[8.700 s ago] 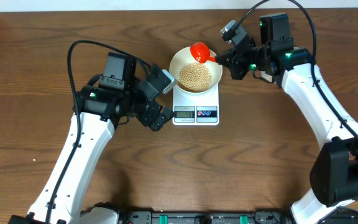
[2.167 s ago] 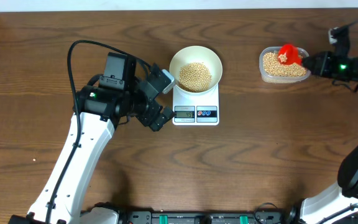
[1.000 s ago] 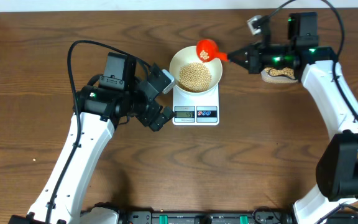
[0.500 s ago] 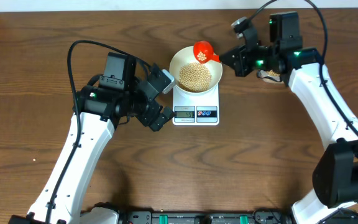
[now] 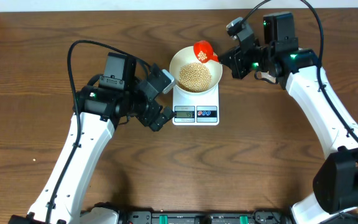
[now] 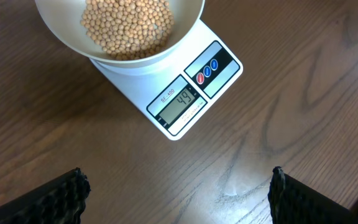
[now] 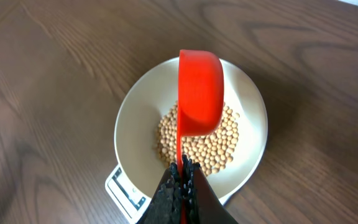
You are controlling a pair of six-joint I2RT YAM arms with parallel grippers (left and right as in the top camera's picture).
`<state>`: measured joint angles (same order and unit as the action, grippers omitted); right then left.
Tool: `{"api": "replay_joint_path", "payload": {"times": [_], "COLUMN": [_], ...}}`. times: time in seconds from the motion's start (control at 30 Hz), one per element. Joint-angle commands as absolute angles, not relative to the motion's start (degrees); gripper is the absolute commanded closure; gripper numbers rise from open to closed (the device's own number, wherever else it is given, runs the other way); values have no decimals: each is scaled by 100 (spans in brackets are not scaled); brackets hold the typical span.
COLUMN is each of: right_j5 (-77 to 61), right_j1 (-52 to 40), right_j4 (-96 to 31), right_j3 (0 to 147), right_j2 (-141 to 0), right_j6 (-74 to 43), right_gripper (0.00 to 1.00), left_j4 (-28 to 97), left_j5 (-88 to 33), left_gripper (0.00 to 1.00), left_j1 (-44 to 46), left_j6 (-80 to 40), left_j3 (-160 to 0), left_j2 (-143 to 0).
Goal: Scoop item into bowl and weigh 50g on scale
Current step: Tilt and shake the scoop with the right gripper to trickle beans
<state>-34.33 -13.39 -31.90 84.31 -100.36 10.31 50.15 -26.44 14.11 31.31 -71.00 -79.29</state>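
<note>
Over bowl (image 5: pixel 173 65), scoop (image 7: pixel 199 93) came back with few beans (image 5: pixel 202 53), pinched by right gripper (image 7: pixel 181 174); left gripper (image 6: pixel 176 186) wide, empty. Scale (image 6: pixel 191 93) showed 49: nearly done.

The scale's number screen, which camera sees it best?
The left wrist view: the screen on the scale is close and reads 49. Overhead, it is much smaller. The right wrist view catches only a scale corner poking from under the bowl.

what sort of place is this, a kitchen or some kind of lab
Most likely a robotics lab bench, not a kitchen: two cabled white robot arms at a wooden table, set up around a scale carrying a bowl of beans.
</note>
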Motion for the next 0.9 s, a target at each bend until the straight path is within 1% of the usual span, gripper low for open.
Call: {"api": "replay_joint_path", "payload": {"times": [0.0,0.43,0.63,0.87], "right_j5": [-3400,-3299,-2989,-2993], "right_j1": [-1433,-1415,-1448,-1472], "right_j4": [-3238,-3208,-3216,-3170], "right_j3": [8468,8468,8468,8468], "right_j2": [-9898,-9898,-9898,-9898], "right_j6": [1313,1297,1747,1787], "right_gripper": [99,99,99,99], "left_j4": [5033,5033,5033,5033], "left_j5": [-2630,-2630,-2630,-2630], "left_gripper": [6,6,5,6], "left_j1": [1422,1422,1422,1422], "left_j6": [3081,3081,3081,3081], "left_j3": [-7214,-7214,-7214,-7214], "left_j2": [-7878,-7878,-7878,-7878]}}
